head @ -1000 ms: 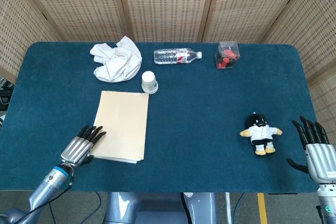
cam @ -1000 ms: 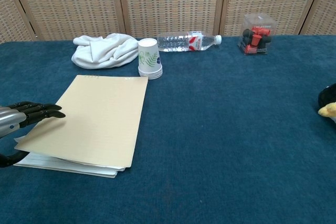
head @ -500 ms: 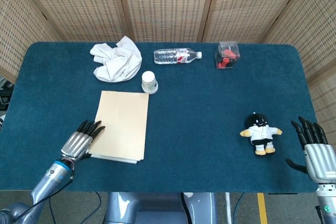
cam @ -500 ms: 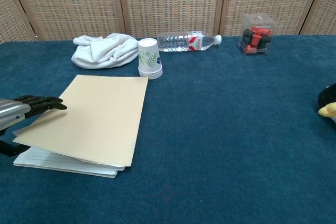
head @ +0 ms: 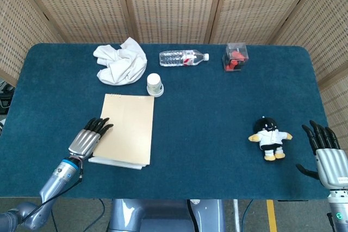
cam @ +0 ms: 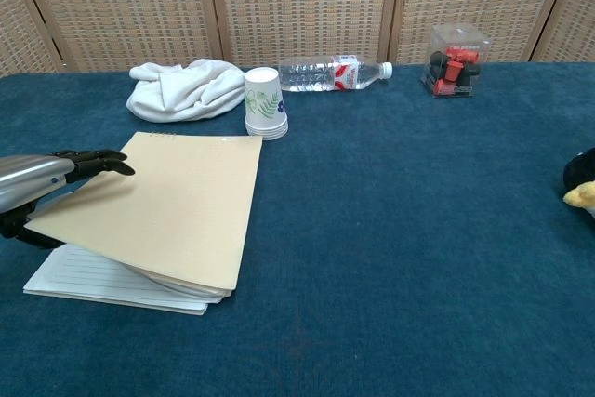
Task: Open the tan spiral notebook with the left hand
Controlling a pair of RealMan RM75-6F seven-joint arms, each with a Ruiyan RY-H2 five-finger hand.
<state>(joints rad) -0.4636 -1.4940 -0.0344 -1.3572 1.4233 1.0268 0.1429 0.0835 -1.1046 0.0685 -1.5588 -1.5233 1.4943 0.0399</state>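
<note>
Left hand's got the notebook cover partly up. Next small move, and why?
Probably lift the left hand a bit higher and swing it toward the notebook's far, spiral-bound edge. In the chest view the tan cover is raised only along its left edge, lined pages showing beneath, with the right edge down. It has to pass upright before it flips open; the paper cup sits beyond the far edge, close to where the cover would flip over.

Woven wicker screens (head: 174, 4) stand behind the blue-covered table (head: 217, 112).
</note>
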